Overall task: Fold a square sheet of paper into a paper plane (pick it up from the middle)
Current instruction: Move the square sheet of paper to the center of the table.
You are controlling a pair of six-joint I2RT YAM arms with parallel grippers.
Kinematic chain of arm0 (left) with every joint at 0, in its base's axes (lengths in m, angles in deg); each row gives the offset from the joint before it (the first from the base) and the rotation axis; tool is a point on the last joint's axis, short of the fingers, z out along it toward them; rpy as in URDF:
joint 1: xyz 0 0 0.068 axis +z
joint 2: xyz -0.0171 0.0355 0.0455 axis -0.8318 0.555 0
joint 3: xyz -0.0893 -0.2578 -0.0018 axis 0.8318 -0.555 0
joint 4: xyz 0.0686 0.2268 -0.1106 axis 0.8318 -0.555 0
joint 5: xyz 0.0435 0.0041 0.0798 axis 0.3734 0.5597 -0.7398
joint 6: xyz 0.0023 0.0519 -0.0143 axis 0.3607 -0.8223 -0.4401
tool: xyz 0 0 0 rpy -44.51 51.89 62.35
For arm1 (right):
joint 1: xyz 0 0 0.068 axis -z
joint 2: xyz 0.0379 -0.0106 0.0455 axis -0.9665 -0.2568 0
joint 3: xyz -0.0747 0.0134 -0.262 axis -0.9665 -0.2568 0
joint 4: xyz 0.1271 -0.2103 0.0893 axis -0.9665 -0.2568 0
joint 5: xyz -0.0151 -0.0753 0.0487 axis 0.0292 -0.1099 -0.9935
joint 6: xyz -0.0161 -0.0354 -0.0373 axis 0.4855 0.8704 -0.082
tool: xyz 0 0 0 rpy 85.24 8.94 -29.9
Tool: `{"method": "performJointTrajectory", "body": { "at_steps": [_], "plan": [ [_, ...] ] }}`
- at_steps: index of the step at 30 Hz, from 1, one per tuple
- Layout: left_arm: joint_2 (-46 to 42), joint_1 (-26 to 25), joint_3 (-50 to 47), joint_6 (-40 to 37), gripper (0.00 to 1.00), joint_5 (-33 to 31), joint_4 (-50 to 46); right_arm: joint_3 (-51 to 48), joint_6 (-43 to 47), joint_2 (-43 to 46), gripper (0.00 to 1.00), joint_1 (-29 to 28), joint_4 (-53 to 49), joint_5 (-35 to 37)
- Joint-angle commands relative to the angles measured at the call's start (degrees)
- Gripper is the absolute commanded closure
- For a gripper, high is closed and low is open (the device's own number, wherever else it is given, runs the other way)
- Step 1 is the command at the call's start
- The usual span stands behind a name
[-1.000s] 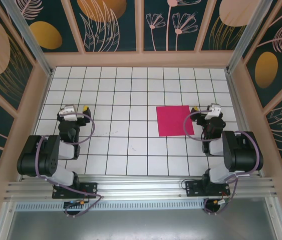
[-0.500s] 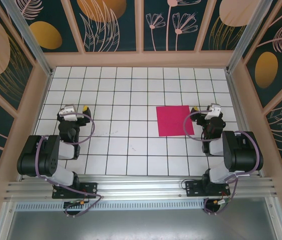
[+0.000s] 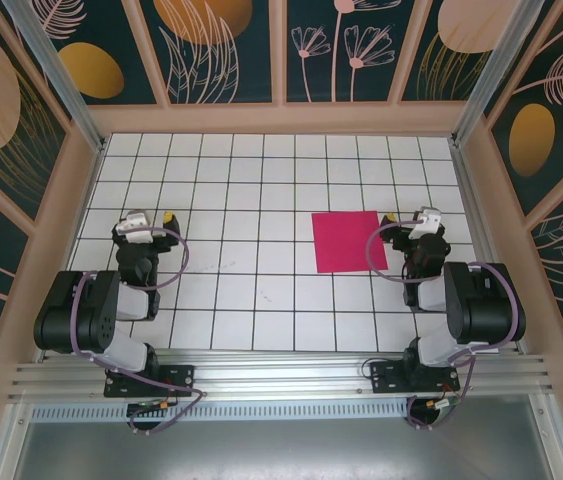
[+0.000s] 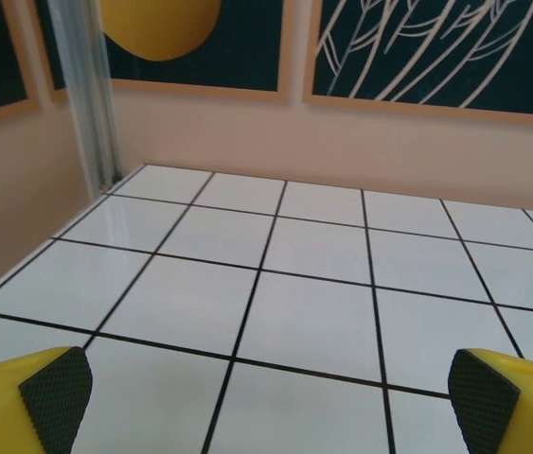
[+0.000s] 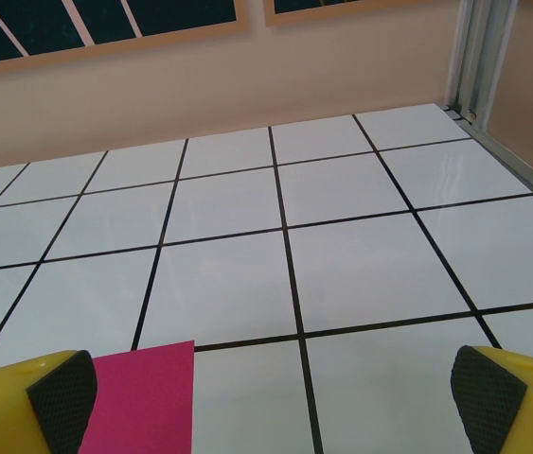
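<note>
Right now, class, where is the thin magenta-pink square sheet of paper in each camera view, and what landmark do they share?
Top external: the sheet lies right of centre, beside the right gripper.
Right wrist: its corner, bottom left.
Left wrist: tiles up to the beige wall.
Shared: black-lined white tile grid.

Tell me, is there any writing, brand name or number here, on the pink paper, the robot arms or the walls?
No text can be read.
The square sheet of paper is plain pink.
The wall panels carry only drawn leaves, flowers and rounded shapes, the tiled table only black grid lines.
The left arm and right arm show no label large enough to read.
</note>
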Motion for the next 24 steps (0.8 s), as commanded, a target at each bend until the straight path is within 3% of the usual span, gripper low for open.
{"method": "performJointTrajectory", "body": {
  "at_steps": [1,7,12,18,22,24],
  "plan": [
    [-2.8,0.3,-3.1,1.4,0.02,-4.2,5.8,4.2,1.2,5.2,0.01,-0.9,-8.9,2.2],
    [-13.0,0.3,-0.9,2.7,0.02,-7.5,-7.3,12.0,-5.2,14.6,0.01,-3.2,-30.2,8.9],
    [-20.8,0.3,5.6,12.7,0.02,-9.8,-27.6,23.1,-13.9,15.0,0.01,-8.1,-54.4,13.6],
    [-26.5,0.3,16.0,27.4,0.02,-1.8,-54.6,28.7,-23.6,12.7,0.01,-16.2,-66.8,6.8],
    [-27.2,0.3,19.4,30.1,0.01,5.9,-61.9,30.6,-28.1,8.6,0.03,-21.2,-69.0,3.0],
    [-27.6,0.3,20.2,31.2,0.01,8.9,-64.1,33.3,-28.4,4.8,0.05,-24.5,-71.3,5.9]
  ]
}}
